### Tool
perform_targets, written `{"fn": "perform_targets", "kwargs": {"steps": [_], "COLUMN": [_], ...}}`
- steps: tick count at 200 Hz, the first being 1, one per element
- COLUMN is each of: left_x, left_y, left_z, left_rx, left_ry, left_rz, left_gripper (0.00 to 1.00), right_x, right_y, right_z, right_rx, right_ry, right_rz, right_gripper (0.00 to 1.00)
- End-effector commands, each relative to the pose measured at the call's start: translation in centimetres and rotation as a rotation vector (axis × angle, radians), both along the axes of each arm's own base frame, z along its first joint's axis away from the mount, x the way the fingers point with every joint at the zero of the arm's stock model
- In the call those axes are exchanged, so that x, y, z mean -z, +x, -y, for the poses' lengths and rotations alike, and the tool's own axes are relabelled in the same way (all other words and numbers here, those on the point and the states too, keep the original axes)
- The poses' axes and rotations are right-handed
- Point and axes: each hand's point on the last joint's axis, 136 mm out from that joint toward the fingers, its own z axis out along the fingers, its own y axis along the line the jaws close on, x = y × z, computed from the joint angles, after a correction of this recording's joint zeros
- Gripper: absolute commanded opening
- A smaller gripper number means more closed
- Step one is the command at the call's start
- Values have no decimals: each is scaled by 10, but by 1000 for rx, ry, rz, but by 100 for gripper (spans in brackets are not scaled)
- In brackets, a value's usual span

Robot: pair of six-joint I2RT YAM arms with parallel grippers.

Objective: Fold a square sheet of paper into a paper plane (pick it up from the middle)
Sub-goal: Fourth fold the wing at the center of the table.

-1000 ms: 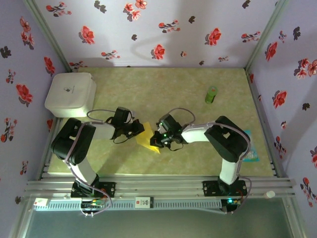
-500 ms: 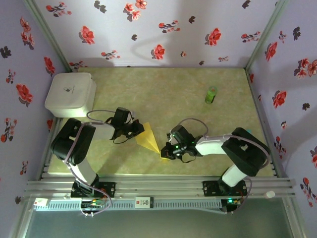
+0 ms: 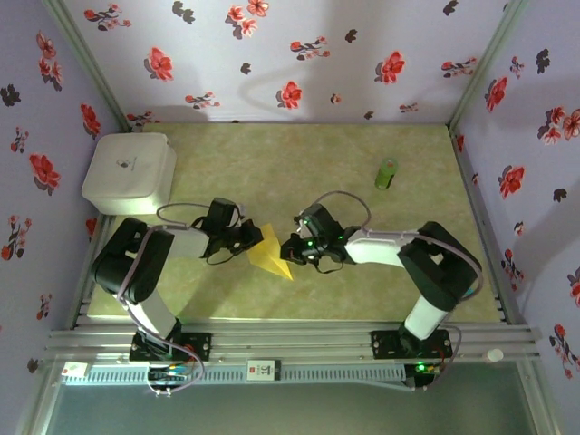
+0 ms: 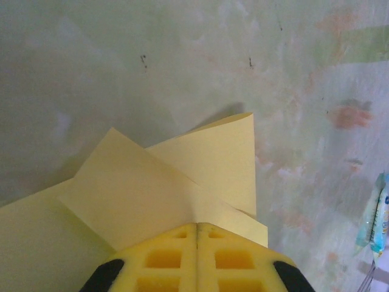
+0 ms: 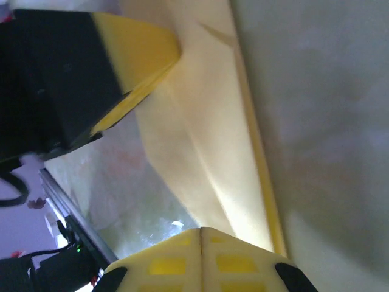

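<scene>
top view: folded yellow paper (image 3: 268, 255) lies on the surface (image 3: 299, 172), low and centre, between the two arms. its outline is triangular, with the point toward the near edge.

left gripper (image 3: 253, 238) sits at the paper's left edge, jaws pressed together and tips touching it (cannot tell whether a layer is pinched between them). right gripper (image 3: 289, 252) is at the paper's right edge, jaws also together, tips raised just clear of the paper.

left wrist view: two flaps overlap just ahead of the fingertips, and one corner is lifted and throws a shadow. right wrist view: a long crease runs away from the tips beside the paper's raised edge.

green cylinder (image 3: 387, 173) stands well apart, toward the far right. white box (image 3: 130, 172) sits in the far left corner.
</scene>
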Motion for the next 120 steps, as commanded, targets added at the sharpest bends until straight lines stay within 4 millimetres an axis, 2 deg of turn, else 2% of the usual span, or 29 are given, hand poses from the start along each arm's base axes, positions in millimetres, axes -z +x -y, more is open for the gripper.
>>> {"fn": "perform_targets", "kwargs": {"steps": [1, 28, 61, 86, 120], "left_x": [19, 17, 11, -14, -48], "left_y": [-15, -14, -12, -6, -1], "left_z": [-13, -12, -7, 4, 18], "left_rx": [-23, -20, 6, 39, 81], "left_ry": [63, 63, 47, 1, -14], "left_rz": [-68, -63, -51, -3, 59], "left_gripper": [3, 3, 5, 10, 14], "right_x": [-3, 10, 44, 63, 65], "right_y": [9, 8, -11, -26, -28], "right_z": [-14, -13, 8, 25, 29], "right_rx": [-6, -5, -11, -2, 4], "right_ry": [42, 22, -68, -118, -129], "right_rz": [-9, -30, -92, -136, -137], "right_gripper": [6, 7, 4, 1, 0]}}
